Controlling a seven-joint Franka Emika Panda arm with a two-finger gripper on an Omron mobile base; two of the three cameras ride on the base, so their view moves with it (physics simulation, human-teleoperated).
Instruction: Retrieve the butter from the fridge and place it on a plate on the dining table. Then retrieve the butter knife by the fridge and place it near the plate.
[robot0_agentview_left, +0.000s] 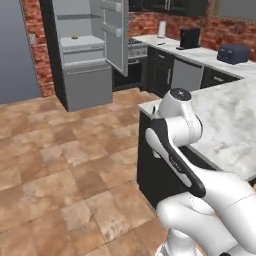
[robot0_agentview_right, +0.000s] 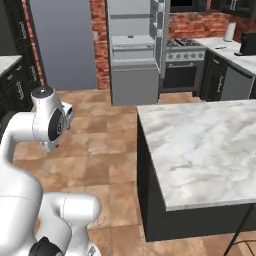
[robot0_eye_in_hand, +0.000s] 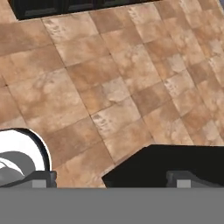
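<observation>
Left base view: fridge (robot0_agentview_left: 85, 65) far left, door open, small brown item on a shelf; butter too small to make out.
Right base view: dining table (robot0_agentview_right: 200, 145) bare where visible (no plate seen).
Hand view: gripper (robot0_eye_in_hand: 109, 179) spread wide, empty, over floor. Everything's left.

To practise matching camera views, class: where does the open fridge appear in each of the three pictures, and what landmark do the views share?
Left base view: the fridge stands at upper left, door swung open to its right.
Right base view: the fridge stands at top centre, left of the oven range.
Hand view: not in it; terracotta floor tiles there.
Shared landmark: the red brick wall beside the fridge in both base views.
</observation>
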